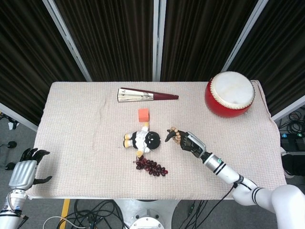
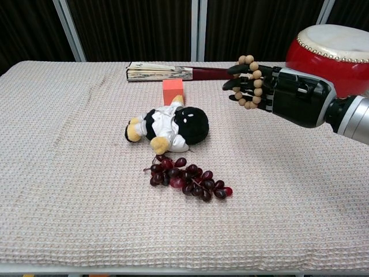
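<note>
right hand carries bead bracelet looped over fingers, 3 o'clock of plush doll | left hand spread, idle | next: turn hand over, lower bracelet

Dark ribbed wall panels, pale metal struts; grey floor, cables.

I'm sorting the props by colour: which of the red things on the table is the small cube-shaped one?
The orange-red block, between the folded fan and the plush doll. The drum is big and round; the grapes are a dark cluster.
</note>
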Controlling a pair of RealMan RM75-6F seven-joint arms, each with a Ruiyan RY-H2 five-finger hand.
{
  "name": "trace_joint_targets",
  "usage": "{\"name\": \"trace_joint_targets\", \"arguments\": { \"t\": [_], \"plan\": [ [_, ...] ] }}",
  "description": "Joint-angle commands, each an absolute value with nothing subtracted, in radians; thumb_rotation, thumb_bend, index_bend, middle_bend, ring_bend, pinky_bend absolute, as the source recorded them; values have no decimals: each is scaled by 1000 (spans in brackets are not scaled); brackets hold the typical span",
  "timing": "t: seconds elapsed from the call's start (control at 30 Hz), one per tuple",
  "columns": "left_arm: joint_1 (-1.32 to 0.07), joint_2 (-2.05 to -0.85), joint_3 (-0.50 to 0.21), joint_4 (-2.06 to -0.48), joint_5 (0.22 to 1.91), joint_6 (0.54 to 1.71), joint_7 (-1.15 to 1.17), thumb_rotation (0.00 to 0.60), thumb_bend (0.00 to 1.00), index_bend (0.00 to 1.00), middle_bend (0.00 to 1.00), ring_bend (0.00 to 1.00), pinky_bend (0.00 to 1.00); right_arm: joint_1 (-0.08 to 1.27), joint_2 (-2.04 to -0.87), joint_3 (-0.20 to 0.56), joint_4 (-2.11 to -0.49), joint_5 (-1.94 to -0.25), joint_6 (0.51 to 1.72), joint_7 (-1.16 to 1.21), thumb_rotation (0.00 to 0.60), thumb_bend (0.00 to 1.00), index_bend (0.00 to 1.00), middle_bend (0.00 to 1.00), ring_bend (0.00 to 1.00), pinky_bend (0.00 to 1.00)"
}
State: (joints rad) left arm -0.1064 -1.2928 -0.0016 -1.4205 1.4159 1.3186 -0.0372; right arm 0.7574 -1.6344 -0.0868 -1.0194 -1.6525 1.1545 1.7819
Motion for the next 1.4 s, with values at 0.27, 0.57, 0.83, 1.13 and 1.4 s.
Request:
{"name": "trace_joint_targets", "arguments": {
  "t": [0.27, 0.57, 0.83, 1.13, 1.4],
  "plan": [
    [-114, -1291, -2, -1427, 1422, 1314, -31, 600, 0, 231, 189, 78, 46, 676, -1473, -69, -1255, -1585, 1140, 1563, 510, 138, 409, 420, 81, 0],
    [-115, -1282, -2, -1443, 1423, 1320, -19, 600, 0, 230, 189, 78, 46, 641, -1447, -90, -1222, -1602, 1143, 1554, 459, 136, 388, 420, 79, 0],
    [-118, -1285, 0, -1442, 1425, 1316, -20, 600, 0, 230, 189, 78, 46, 582, -1464, -35, -1219, -1461, 1113, 957, 502, 366, 448, 442, 86, 0],
    [-120, -1294, 0, -1432, 1427, 1316, -28, 600, 0, 231, 189, 78, 46, 550, -1616, -2, -1082, -1367, 1134, 176, 600, 383, 489, 460, 95, 0],
    [-114, -1296, 2, -1418, 1426, 1322, -41, 600, 0, 230, 189, 78, 46, 533, -1696, 7, -1006, -1380, 1141, 36, 600, 293, 218, 278, 12, 0]
  ]
}}
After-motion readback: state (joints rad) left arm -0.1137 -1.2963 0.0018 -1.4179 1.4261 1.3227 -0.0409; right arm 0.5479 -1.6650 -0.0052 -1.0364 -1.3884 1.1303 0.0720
